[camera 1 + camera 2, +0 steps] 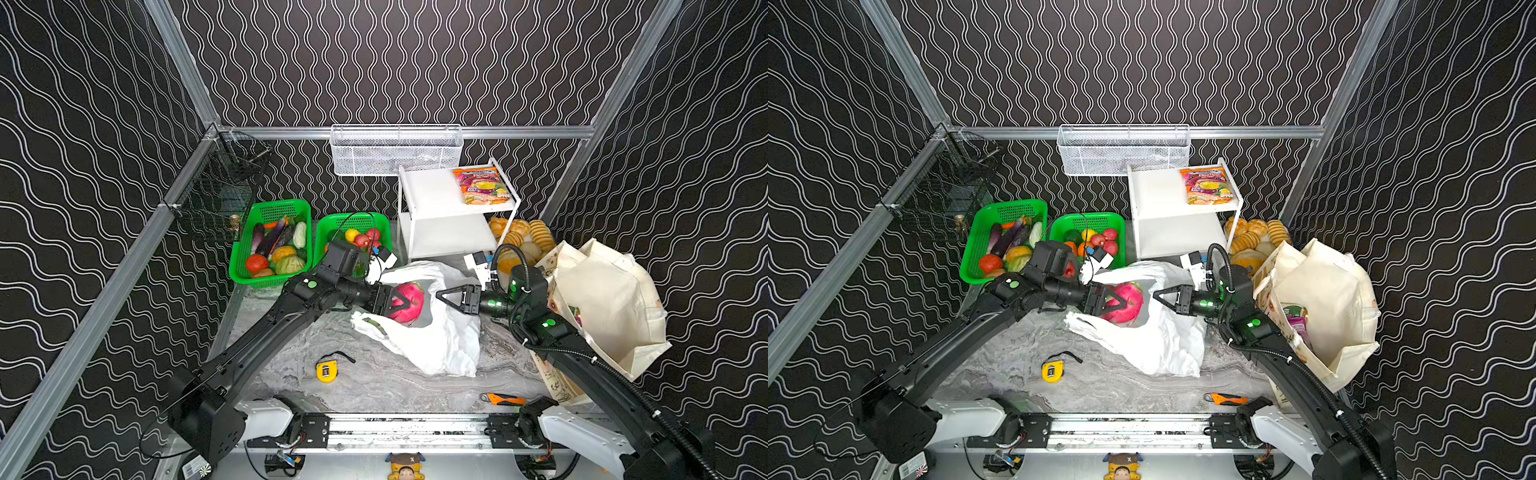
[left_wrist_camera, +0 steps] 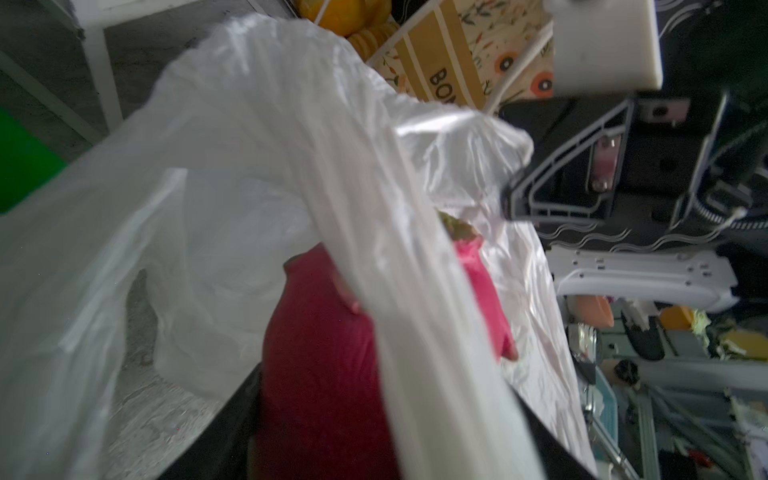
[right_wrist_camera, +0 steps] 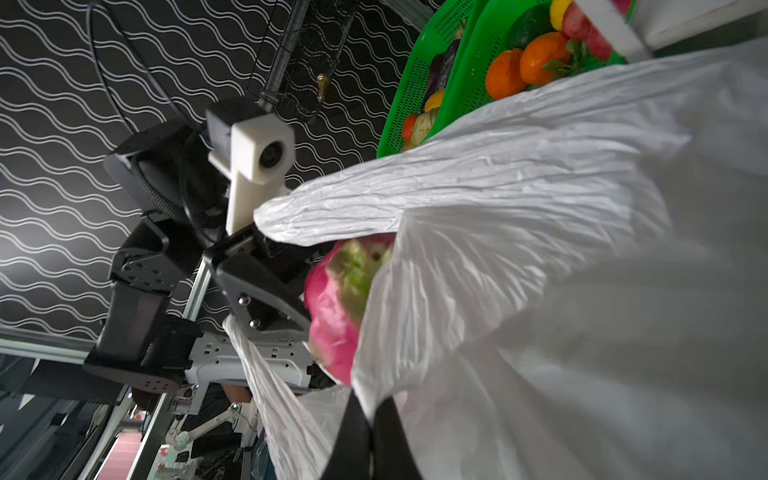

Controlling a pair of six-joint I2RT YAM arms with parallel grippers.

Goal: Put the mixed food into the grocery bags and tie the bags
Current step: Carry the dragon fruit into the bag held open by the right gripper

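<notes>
While the left gripper (image 1: pixel 404 304) clamps the pink dragon fruit (image 1: pixel 416 296) at the mouth of the white plastic bag (image 1: pixel 444 349), the right gripper (image 1: pixel 439 296), jaws closed, pinches the bag's rim. The cream tote (image 1: pixel 602 299) stands at far right.

1. Walls (image 1: pixel 415 62): black, covered in thin white wavy lines.
2. Tabletop (image 1: pixel 374 386): grey, marbled with paler streaks.
3. Plastic bag (image 1: pixel 440 345): plain white, faintly see-through.
4. Dragon fruit (image 1: pixel 415 299): hot pink with yellow-green tips.
5. Cloth tote (image 1: pixel 611 303): cream, with orange flowers and tan stripes printed on its side.
6. Baskets (image 1: pixel 270 204): bright green mesh, both of them.
7. Tape measure (image 1: pixel 326 371): yellow, with a black strap.
8. Shelf (image 1: pixel 432 195): white.
9. Packet (image 1: pixel 482 185): orange and purple.
10. Knife (image 1: pixel 505 400): orange and black.
</notes>
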